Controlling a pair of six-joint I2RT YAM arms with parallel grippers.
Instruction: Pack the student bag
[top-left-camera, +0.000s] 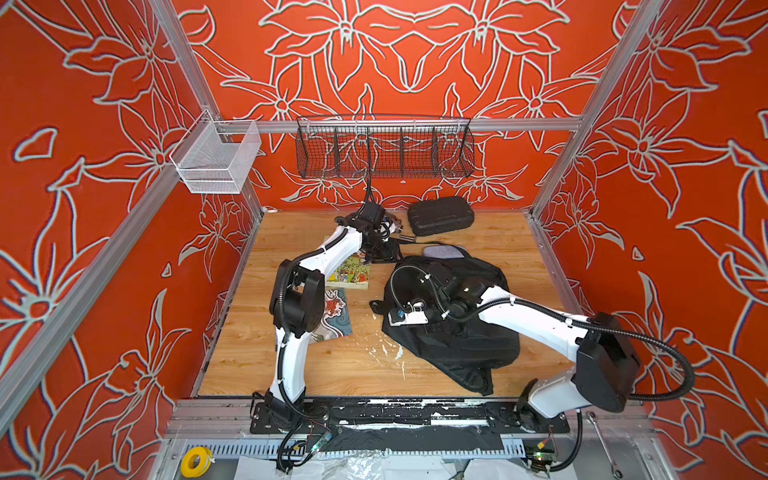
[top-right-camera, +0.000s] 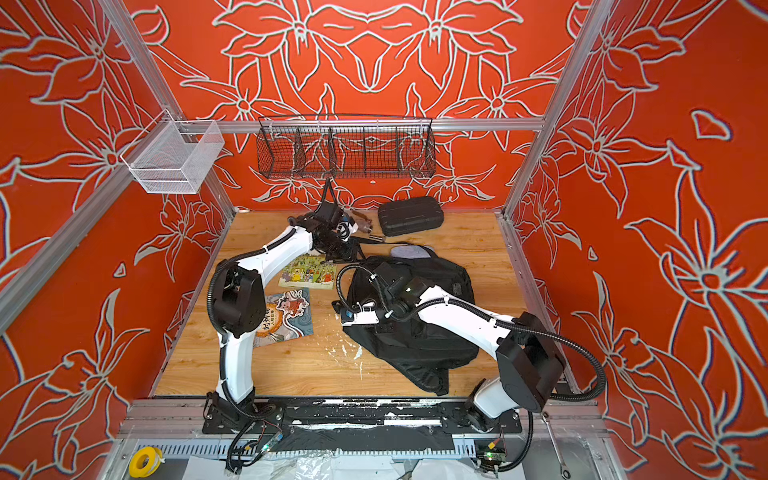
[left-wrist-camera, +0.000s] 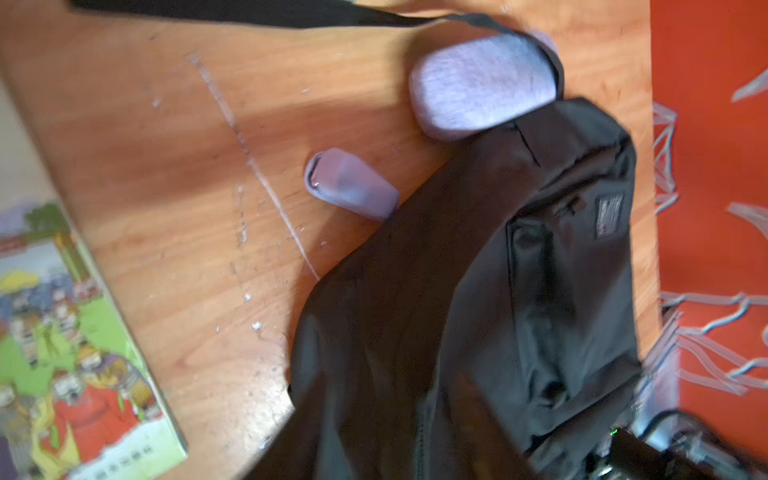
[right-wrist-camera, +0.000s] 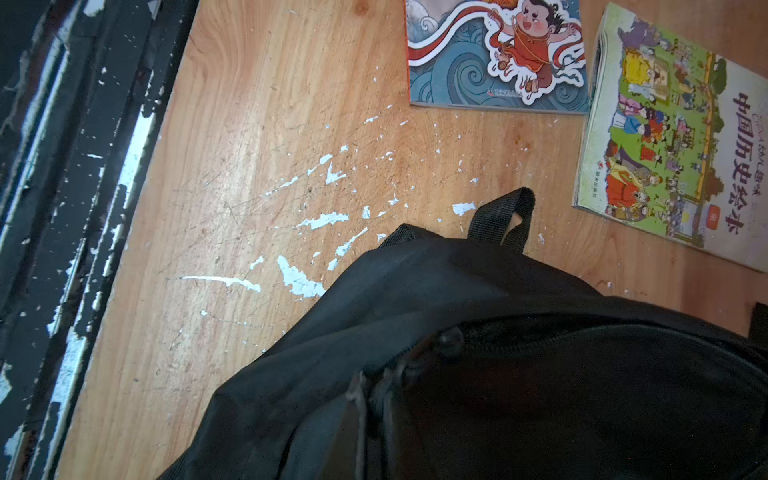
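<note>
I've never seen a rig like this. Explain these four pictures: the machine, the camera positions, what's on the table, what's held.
This is a robot: a left arm and a right arm, mounted at the front of a wooden table. Two pictures look down from overhead; the other two come from a camera on each arm's wrist. On the table lie a black backpack, a green picture book, a blue picture book, a hard black case and a soft grey oval item. The right arm's fingers are shut, low over the backpack; whether they pinch its fabric is hidden. The left arm's fingers sit near the back; open or shut, I cannot tell.
</note>
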